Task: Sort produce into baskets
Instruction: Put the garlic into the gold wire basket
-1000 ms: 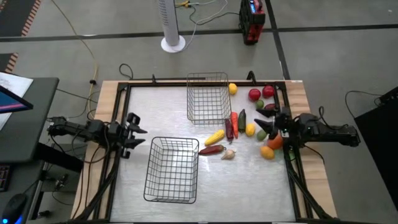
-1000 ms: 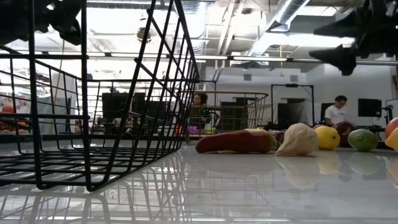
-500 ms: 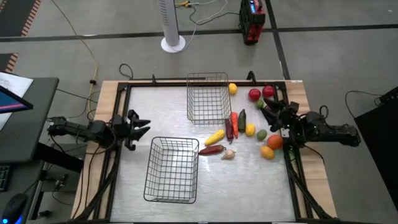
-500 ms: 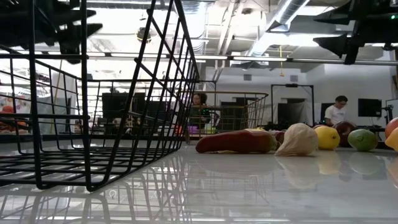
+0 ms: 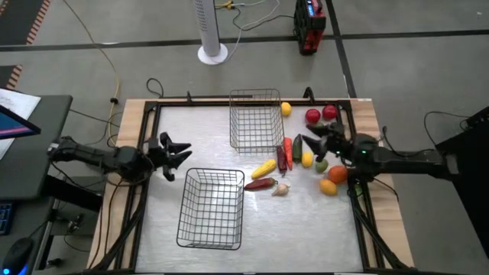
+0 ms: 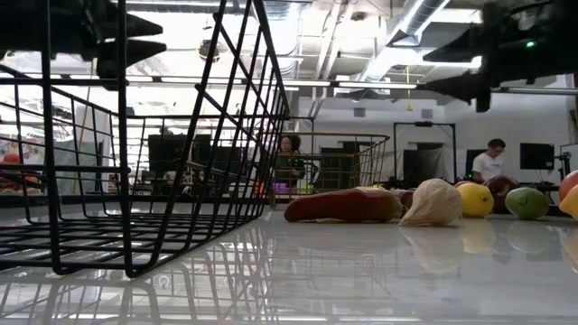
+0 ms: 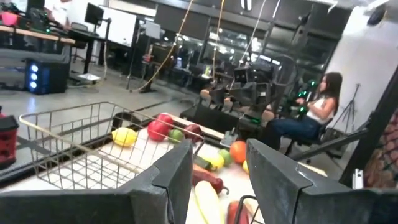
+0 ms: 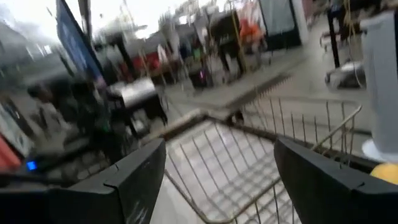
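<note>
High view: produce (image 5: pixel 306 156) lay loose on the right of the surface (image 5: pixel 306 221), both baskets empty.

Those toy pieces looked light, hard and smooth, so I'd guess the round ones would roll or squirt out; better to pinch across the middle, and the long peppers across their width. Right pincer (image 5: pixel 313 145) hung above the pile beside the far basket (image 5: pixel 256 120), jaws spread wide, gripping nothing. Left pincer (image 5: pixel 177 150) hovered near the near basket (image 5: pixel 211 208), partly open and empty.
</note>
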